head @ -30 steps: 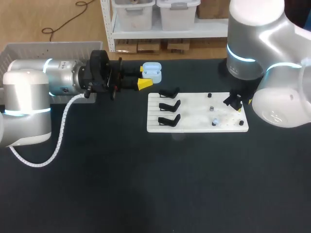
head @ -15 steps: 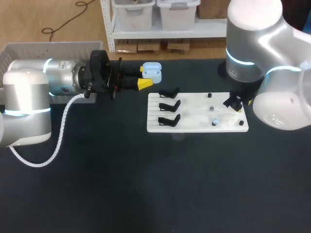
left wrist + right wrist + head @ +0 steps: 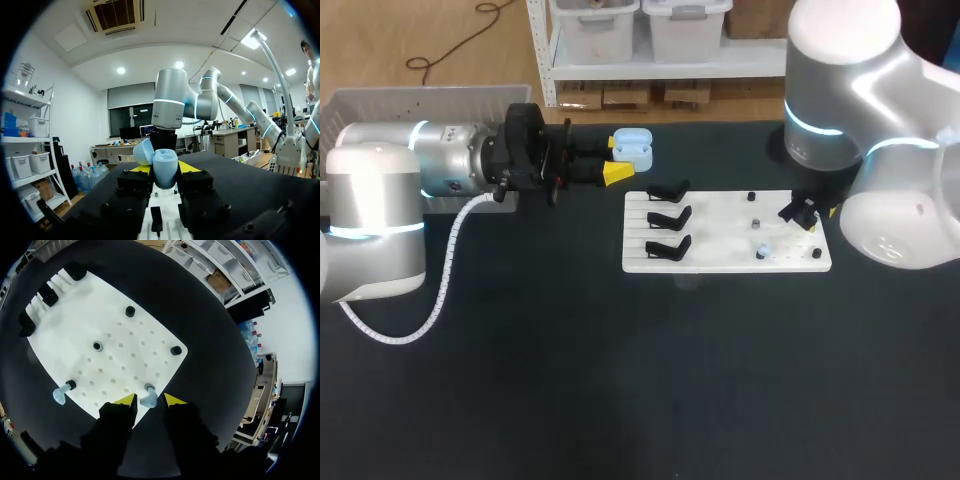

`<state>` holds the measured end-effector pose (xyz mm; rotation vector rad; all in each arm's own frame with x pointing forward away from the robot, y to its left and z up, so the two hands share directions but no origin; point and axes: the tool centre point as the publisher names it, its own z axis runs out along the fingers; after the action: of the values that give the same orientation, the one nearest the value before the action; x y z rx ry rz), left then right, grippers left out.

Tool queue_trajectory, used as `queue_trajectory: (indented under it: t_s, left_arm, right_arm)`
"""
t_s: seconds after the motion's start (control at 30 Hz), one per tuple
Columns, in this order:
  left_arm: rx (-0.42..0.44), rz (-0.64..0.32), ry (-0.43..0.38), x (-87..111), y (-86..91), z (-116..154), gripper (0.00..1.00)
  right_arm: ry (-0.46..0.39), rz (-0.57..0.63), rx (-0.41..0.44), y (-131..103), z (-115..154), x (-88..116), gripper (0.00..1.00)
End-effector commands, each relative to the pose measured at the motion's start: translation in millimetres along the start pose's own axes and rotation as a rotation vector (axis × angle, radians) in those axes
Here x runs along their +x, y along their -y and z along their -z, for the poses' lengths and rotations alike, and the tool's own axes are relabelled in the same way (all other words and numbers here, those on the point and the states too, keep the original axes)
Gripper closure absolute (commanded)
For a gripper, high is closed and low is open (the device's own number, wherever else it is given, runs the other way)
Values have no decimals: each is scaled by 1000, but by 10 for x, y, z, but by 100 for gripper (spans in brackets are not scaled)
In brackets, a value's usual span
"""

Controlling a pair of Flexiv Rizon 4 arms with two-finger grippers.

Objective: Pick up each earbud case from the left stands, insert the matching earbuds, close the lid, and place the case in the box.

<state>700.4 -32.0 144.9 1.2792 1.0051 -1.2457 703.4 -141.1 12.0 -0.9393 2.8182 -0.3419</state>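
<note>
- Step in hand, as I judge it: fetching an earbud for the open case.
- Left claw is closed on a pale blue earbud case, one yellow tip on each side and the lid up. It holds the case above the dark surface, just beyond the white board.
- Right claw is at the board's right edge, parted, astride a pale earbud on its peg. There are gaps on both sides and no grip yet.
- Next move calls for closing on that earbud, lifting it straight off, then carrying it to the case.
- Count: one case, and two earbuds, the second earbud sitting nearer the black stands.
- Also three bare black pegs and three black stands, all empty.
- A pale box sits behind the left arm.
</note>
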Motion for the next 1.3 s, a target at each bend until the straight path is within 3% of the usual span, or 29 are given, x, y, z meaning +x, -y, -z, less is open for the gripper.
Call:
queue_trajectory:
  t_s: [0.03, 0.13, 0.27, 0.53, 0.73, 0.97, 1.17, 1.3]
  left_arm:
    - [-1, -2, 1, 5, 4, 4, 100]
    - [-1, -2, 1, 5, 4, 4, 100]
    - [-1, -2, 1, 5, 4, 4, 100]
    - [-1, -2, 1, 5, 4, 4, 100]
    - [-1, -2, 1, 5, 4, 4, 100]
    - [-1, -2, 1, 5, 4, 4, 100]
    - [-1, -2, 1, 5, 4, 4, 100]
    - [-1, -2, 1, 5, 4, 4, 100]
  right_arm:
    - [1, 0, 3, -3, -11, -6, 70]
    - [-1, 0, 5, -4, -13, -7, 79]
    - [-2, 0, 8, -5, -16, -7, 100]
    - [2, 1, 24, -27, 56, -8, 100]
    - [-11, -16, 63, -64, 297, -3, 100]
    - [-24, -115, 77, -160, 842, -92, 100]
    - [-63, -292, 10, -293, 1429, -289, 100]
    - [-133, -386, -35, -449, 1677, -383, 100]
